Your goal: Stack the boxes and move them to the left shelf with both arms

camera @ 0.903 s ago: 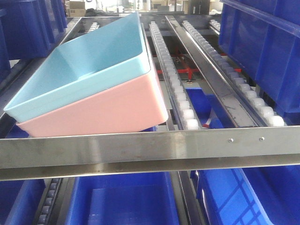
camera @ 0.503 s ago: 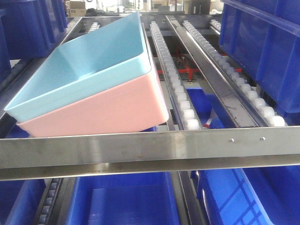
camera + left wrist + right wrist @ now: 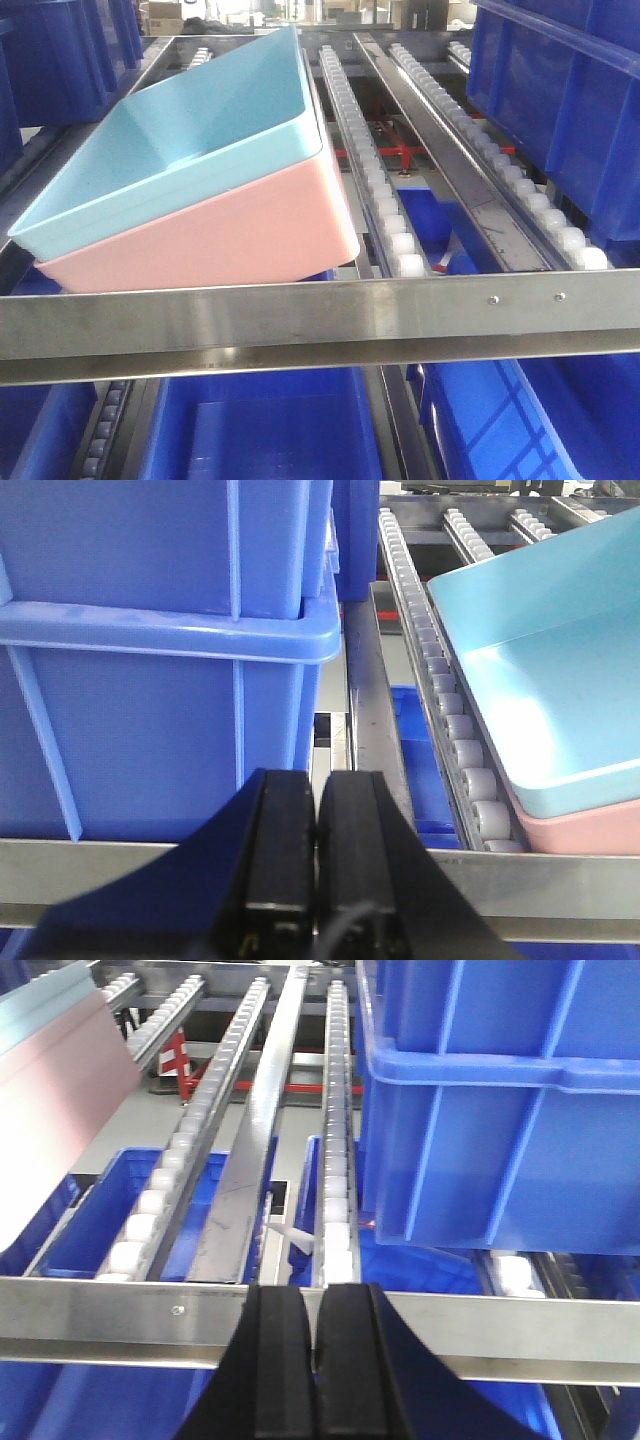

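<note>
- Boxes first: I see the cyan-blue box nested inside the salmon-pink box, and between the earlier front views and this one the pair does not shift at all.
- They sit on the left shelf, on the left lane just behind the flat front rail, skewed to the lane and tipped, with the near-left corner lowest.
- Nothing else changes either: the white rollers and the dark blue bins look the same throughout.
- From the left wrist view, my left tool has its fingers pressed together on nothing, and it hangs in front of the rail, apart from the stack, which lies off to its right.
- My right tool is likewise closed and empty, on the near side of the rail; the pink wall shows only at that view's far left edge.
- I judge the stack released and settled, so stacking and placing look done.
- My one doubt is the tilt: I cannot tell whether the pink base sits flat on the rollers or rides up on something.
</note>
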